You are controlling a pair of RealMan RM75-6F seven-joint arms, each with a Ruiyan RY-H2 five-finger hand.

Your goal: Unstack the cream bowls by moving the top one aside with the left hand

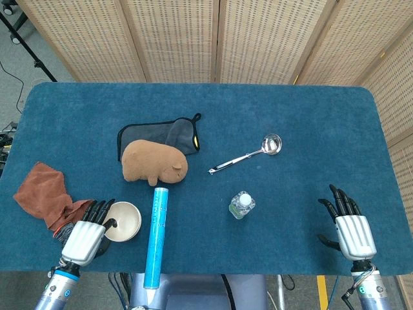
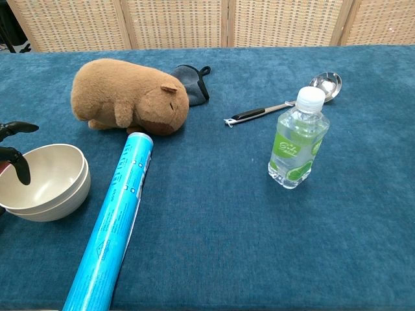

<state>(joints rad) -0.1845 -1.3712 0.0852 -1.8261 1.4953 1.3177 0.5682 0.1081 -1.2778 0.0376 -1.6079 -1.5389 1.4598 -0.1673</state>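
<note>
Head view shows the left hand (image 1: 84, 239) at the stacked bowls (image 1: 122, 221), fingers (image 2: 19, 163) hooked over the rim. Right hand (image 1: 351, 229) hovers spread out, holding nothing.

In the chest view only a few dark fingertips (image 2: 16, 162) of the left hand (image 1: 86, 237) show; the edge cuts off the rest. The cream bowls (image 2: 45, 184) are cut there too. The plush capybara (image 1: 153, 162) hides part of the grey mitt (image 1: 164, 135). The blue tube (image 2: 110, 227) runs off the bottom edge.
</note>
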